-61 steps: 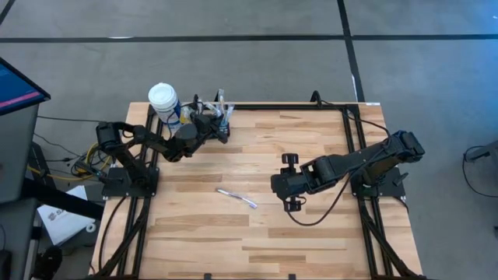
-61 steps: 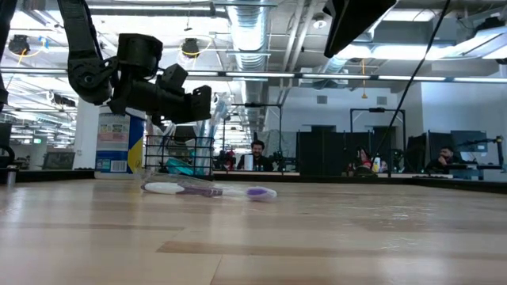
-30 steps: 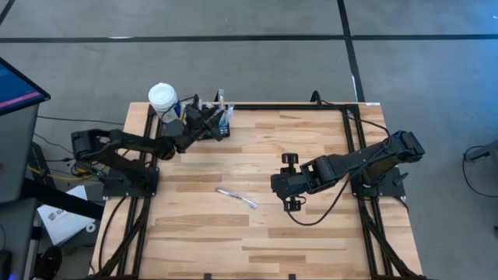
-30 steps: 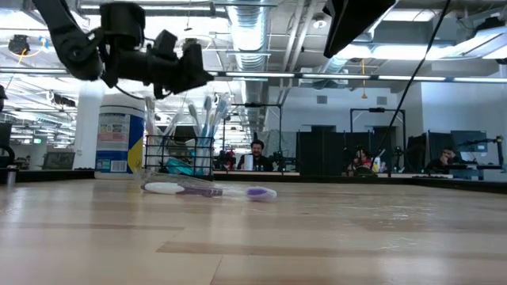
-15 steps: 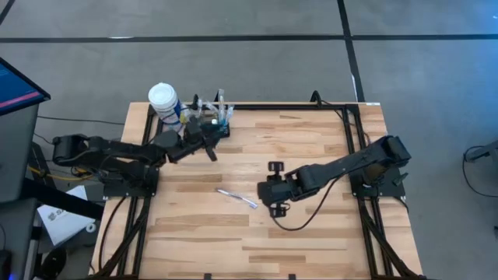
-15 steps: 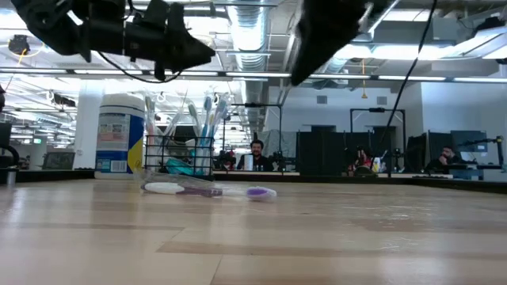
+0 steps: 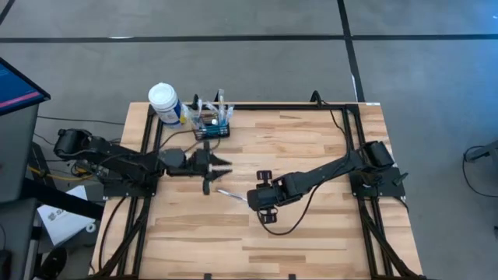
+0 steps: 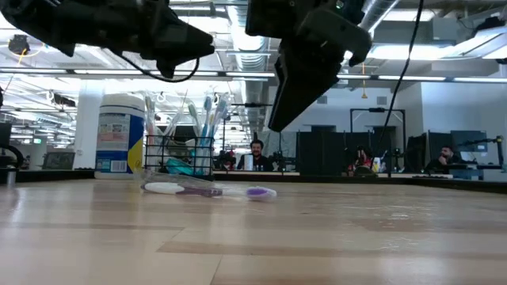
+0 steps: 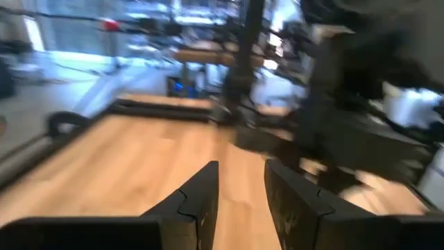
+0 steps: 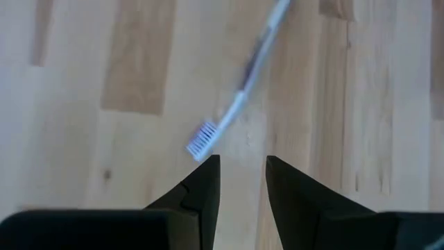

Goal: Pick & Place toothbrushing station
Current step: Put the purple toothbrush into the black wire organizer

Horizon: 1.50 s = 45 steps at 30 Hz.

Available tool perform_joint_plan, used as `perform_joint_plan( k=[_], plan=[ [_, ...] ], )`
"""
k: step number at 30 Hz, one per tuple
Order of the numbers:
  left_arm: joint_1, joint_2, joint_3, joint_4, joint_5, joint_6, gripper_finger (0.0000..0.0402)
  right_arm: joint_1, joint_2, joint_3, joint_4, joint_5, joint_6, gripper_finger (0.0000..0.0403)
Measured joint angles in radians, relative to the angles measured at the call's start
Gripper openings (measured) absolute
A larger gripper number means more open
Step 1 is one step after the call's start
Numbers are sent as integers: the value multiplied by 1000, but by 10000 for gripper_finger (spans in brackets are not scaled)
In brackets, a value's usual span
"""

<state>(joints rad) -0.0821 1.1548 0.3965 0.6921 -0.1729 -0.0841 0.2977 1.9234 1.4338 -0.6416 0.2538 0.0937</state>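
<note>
The toothbrushing station, a small black wire-mesh caddy (image 7: 212,126) (image 8: 178,154), stands at the table's far left with several toothbrushes upright in it. A loose white and purple toothbrush (image 7: 232,195) (image 8: 210,190) (image 10: 239,90) lies flat on the wood near the table's middle. My left gripper (image 7: 226,166) (image 9: 241,170) hangs open and empty on the near side of the caddy, level and pointing toward the table's right edge. My right gripper (image 7: 250,201) (image 10: 243,163) slants down, open, above the toothbrush's bristle end (image 10: 201,147), clear of it.
A blue-labelled bottle with a white cap (image 7: 163,101) (image 8: 120,134) stands just left of the caddy at the table's far left corner. A black frame (image 7: 350,117) borders the table. Bare wood (image 7: 257,241) lies along the near side.
My left gripper has drawn away from the caddy toward the table's near edge and swung round, so that it points at the right edge. My right gripper has gone toward the table's left edge and down, arriving over the loose toothbrush, which has stayed where it was.
</note>
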Motion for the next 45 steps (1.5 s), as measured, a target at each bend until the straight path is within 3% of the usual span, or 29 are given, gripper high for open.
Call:
perform_joint_plan(
  k=[7,14,19,23,31,45],
  plan=[
    [-99,123,6,-38,13,-8,110,-16,-10,0,-8,5,8,107],
    [-144,303,92,-47,52,2,110,-55,-13,1,-21,8,12,107],
    [-147,395,199,-212,75,-3,110,-63,-13,0,-47,8,20,107],
    [-150,438,285,-377,75,-1,110,-63,-13,0,-58,8,21,107],
    [-159,533,406,-543,71,69,110,-49,-13,0,-61,8,31,107],
    [-116,619,424,-545,69,162,110,-27,-13,0,-60,8,30,107]
  ],
)
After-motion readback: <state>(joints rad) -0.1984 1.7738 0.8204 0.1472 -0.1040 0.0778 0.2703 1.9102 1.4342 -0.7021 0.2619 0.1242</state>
